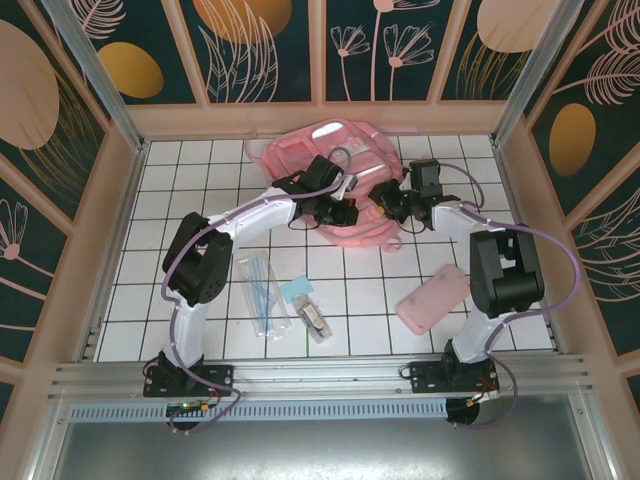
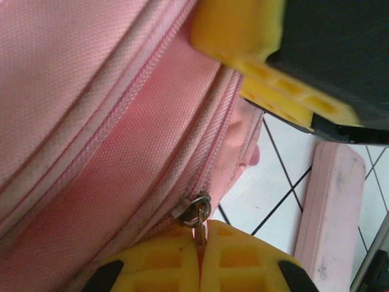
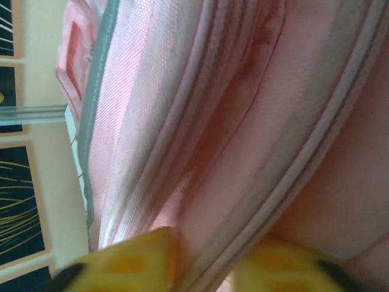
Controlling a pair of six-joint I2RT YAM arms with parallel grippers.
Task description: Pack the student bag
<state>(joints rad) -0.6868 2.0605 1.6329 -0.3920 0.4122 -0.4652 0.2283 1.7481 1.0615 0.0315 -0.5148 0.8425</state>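
Note:
The student bag, a large pink backpack, lies at the back middle of the table. My left gripper sits on its front edge. In the left wrist view the left gripper is shut on the metal zipper pull, which hangs from the slider on the bag's zip. My right gripper is close beside it on the bag's right. In the right wrist view the right gripper is closing on a fold of pink fabric and white piping; the yellow fingers are on both sides of it.
A flat pink pouch lies at the right front, also seen as the pink pouch past the bag. A clear case of pens, a blue card and a small packet lie at the front middle. Wooden walls ring the tiled table.

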